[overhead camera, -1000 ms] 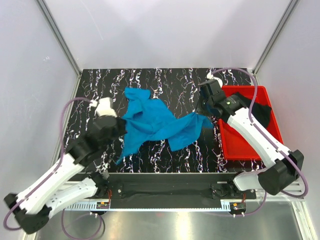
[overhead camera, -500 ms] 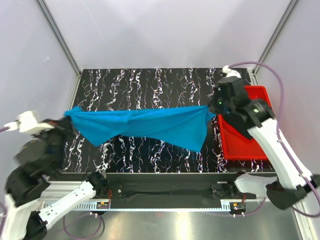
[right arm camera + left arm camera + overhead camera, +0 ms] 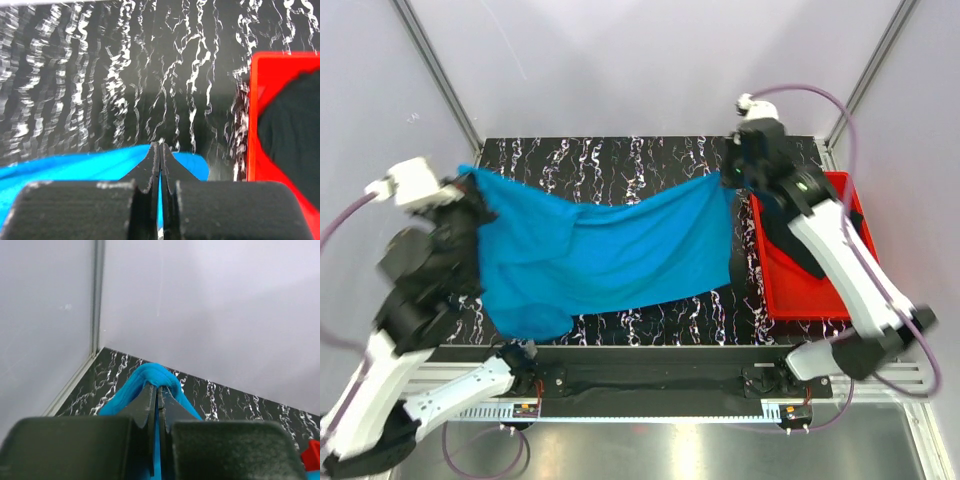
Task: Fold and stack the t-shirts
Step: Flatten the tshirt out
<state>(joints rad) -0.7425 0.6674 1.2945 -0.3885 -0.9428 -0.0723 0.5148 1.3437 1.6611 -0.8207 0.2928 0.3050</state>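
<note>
One blue t-shirt (image 3: 610, 250) clenched in left gripper (image 3: 157, 388) and right gripper (image 3: 160, 146) alike (one black t-shirt (image 3: 292, 125) in one red tray (image 3: 810, 290))

No readable text, label, brand, number or sign anywhere: none on the sky-blue t-shirt (image 3: 610, 250), none on the red tray (image 3: 780, 292), none on the marbled table (image 3: 650, 160) beneath the shirt.
</note>
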